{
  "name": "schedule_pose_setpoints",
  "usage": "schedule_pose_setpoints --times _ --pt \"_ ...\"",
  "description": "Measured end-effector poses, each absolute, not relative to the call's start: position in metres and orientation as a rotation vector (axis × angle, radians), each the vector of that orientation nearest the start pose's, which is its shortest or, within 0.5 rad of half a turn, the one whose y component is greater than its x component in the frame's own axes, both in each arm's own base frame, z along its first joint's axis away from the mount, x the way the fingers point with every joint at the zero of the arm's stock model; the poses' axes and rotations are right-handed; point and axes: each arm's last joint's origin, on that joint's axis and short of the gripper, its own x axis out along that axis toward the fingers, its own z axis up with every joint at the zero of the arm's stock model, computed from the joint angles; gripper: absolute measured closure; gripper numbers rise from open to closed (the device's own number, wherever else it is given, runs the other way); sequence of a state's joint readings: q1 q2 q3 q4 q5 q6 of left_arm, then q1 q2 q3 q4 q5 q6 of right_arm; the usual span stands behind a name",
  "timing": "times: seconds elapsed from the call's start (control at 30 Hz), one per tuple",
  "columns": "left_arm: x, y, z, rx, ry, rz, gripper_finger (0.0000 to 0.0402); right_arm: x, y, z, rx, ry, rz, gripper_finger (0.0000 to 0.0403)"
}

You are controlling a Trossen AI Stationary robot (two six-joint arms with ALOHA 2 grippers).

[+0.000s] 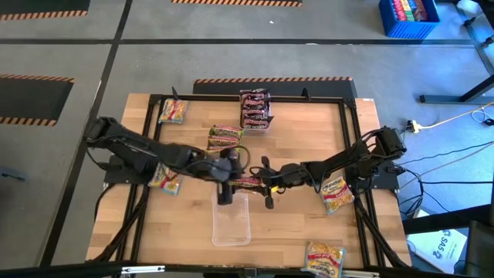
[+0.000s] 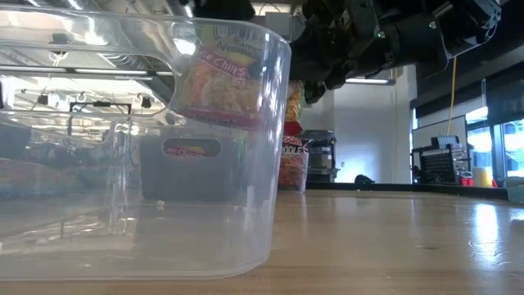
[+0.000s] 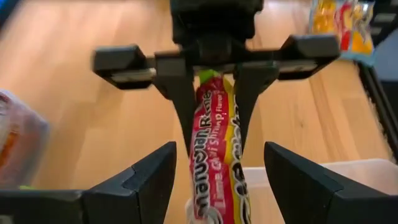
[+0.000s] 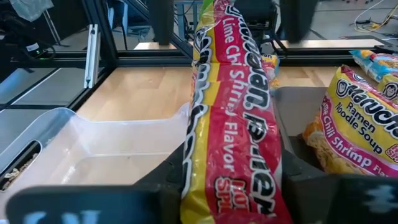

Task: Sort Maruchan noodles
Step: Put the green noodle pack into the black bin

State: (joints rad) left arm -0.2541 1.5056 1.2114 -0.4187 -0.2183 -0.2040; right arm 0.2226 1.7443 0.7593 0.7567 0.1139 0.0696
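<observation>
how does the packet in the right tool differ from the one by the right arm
The held packet stands on edge aloft; the packet by the right arm lies flat on the table. The right tool clamps the held one; the other is untouched. Both are Maruchan noodles.

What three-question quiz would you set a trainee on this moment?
1. True or false: the clear tray already holds several packets.
2. Which pincer grips the upright packet? A left, B right, C neither.
3. Fill in: the held packet reads "Lime Chili ____ Flavor".
Key: 1 false, it looks empty. 2 B: the right pincer is clamped on it, while the left pincer stands open on either side of it. 3 Shrimp.
</observation>
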Motion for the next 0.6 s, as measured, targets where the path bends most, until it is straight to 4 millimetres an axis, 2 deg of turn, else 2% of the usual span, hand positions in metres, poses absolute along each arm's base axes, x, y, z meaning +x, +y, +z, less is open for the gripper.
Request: schedule_pose_setpoints --times 0.13,0.23,0.4,0.6 --pt "0.337 -0.071 0.291 -0.107 0.765 -0.005 0.0167 0.337 0.073 0.171 0.031 0.230 0.100 0.0303" --pt "0.344 -0.066 0.285 -0.133 0.842 -0.011 0.0168 0.337 0.073 0.171 0.030 0.231 0.100 0.0302" --pt "0.342 -0.055 0.277 -0.134 0.940 0.026 0.0170 0.337 0.073 0.170 0.030 0.233 0.100 0.0302" --pt "0.342 -0.052 0.275 -0.134 0.949 0.027 0.0189 0.337 0.073 0.171 0.030 0.232 0.100 0.0302"
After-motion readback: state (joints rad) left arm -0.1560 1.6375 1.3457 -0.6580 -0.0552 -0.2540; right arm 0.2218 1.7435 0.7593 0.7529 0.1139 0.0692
